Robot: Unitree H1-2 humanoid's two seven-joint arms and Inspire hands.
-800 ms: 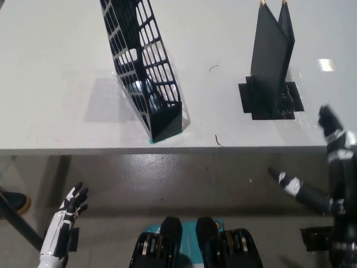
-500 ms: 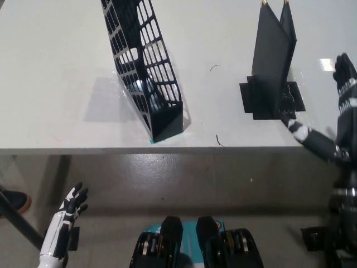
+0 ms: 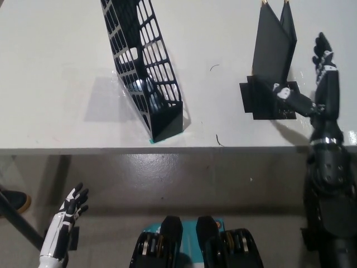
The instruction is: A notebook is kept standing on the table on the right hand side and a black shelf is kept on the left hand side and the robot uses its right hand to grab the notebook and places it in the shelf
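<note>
Our black right hand (image 3: pixel 315 84) reaches over the white table (image 3: pixel 56 67), fingers spread and empty, thumb near the foot of the notebook (image 3: pixel 271 53); the notebook stands upright on its dark base at the table's right side (covers splayed in a narrow V); the black mesh shelf (image 3: pixel 146 67) leans well apart to its left, nothing in it; our white left hand (image 3: pixel 72 205) rests below the table edge, fingers apart.
</note>
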